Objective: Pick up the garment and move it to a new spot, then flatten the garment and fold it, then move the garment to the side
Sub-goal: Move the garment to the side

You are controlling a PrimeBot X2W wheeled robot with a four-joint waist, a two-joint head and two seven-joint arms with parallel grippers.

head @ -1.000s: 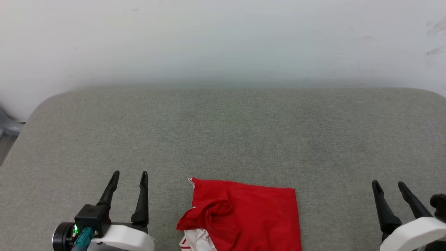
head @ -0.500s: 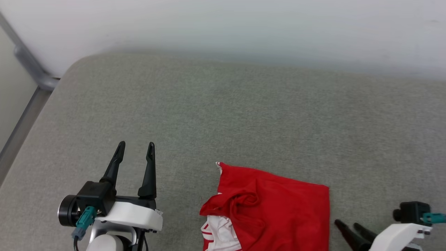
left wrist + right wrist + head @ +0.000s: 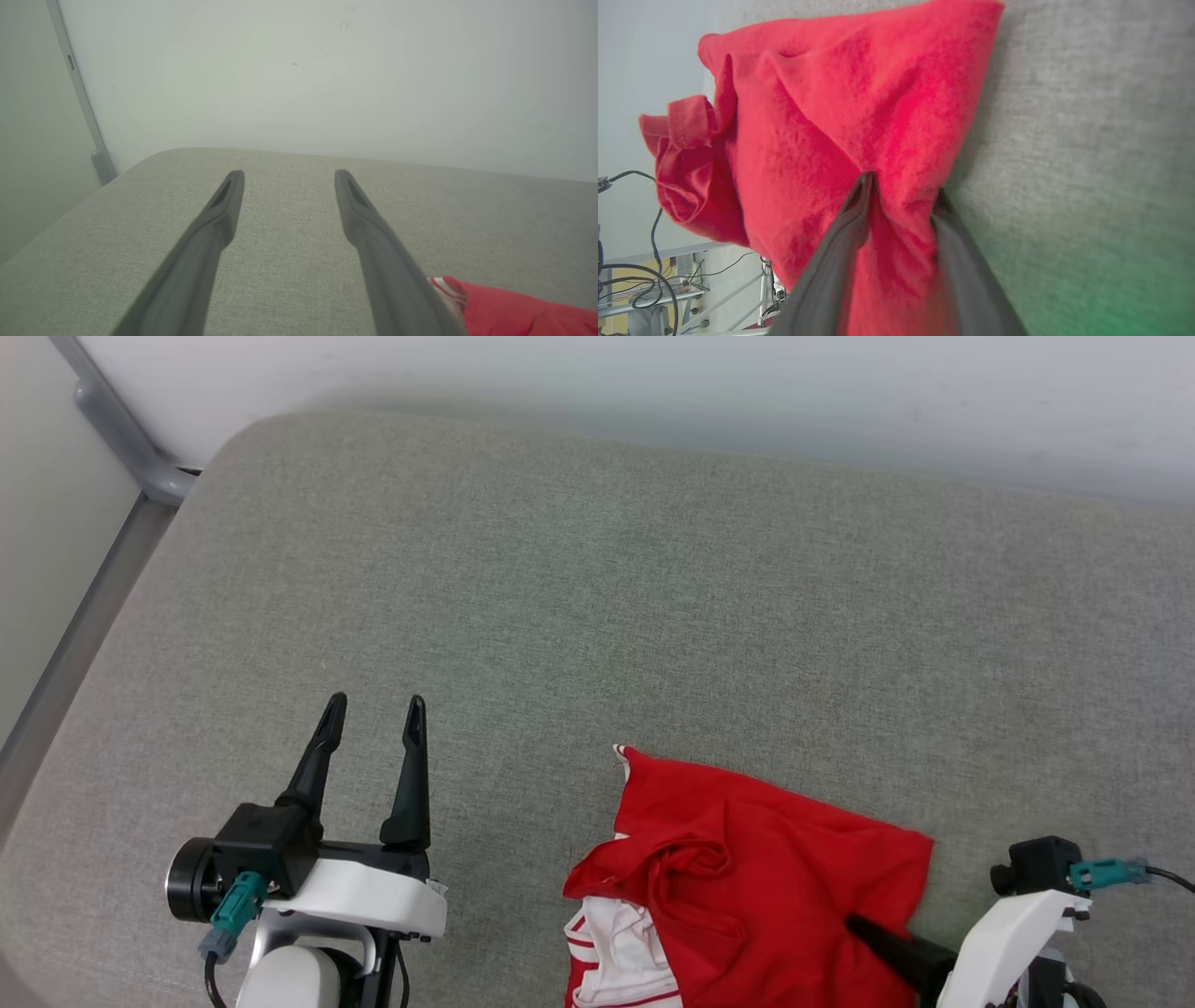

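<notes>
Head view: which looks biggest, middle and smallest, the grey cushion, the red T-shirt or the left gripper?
1. grey cushion
2. red T-shirt, though the picture's bottom edge cuts it off
3. left gripper

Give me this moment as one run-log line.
right gripper: fingers straddle bunched red soft-fabric T-shirt, grip unconfirmed | left gripper: open, clear of it

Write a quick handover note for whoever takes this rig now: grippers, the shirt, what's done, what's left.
Left gripper: open, empty, left of the garment.
Right gripper: fingers straddle a fold near the garment's right edge; firm grip uncertain.
Garment: crumpled, lying near the front of the grey surface.
Done: nothing completed.
Left: lift, move, flatten, fold, set aside.
</notes>
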